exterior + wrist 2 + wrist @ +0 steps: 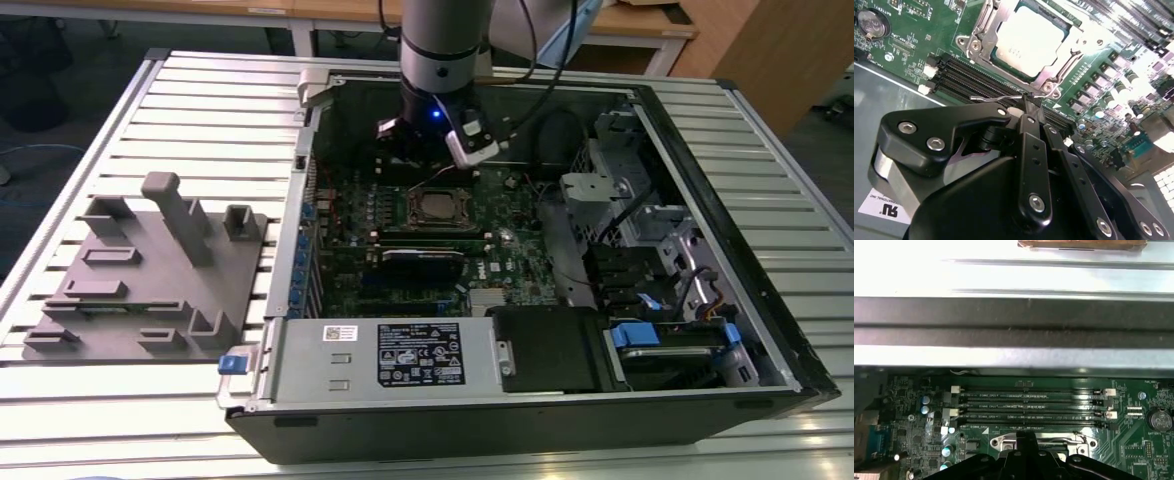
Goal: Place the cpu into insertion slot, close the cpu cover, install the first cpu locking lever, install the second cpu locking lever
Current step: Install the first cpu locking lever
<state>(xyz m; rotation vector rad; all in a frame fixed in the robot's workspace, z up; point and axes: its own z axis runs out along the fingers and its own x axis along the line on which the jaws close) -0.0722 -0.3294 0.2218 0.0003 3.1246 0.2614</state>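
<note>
The cpu (1026, 40) lies flat in the insertion slot (441, 207), its silver-tan top showing through the cut-out of the cpu cover (1056, 67), which is folded down around it. A thin wire locking lever (996, 98) stands raised from the socket's corner, angled out over the memory slots. My gripper (1026, 104) is shut, and its black tip sits right at this lever, with nothing visibly held between the fingers. In the first wrist view the gripper (1026, 440) hangs over the cover's frame (1004, 442). In the exterior view the gripper (430, 150) hovers just behind the socket.
The open computer case (747, 250) rests on a slatted metal table. Black memory slots (1029, 405) lie beside the socket, and a black card (424, 262) in front of it. A grey fixture block (147, 270) stands at the exterior view's left. Drive bays and cables (641, 230) fill the exterior view's right.
</note>
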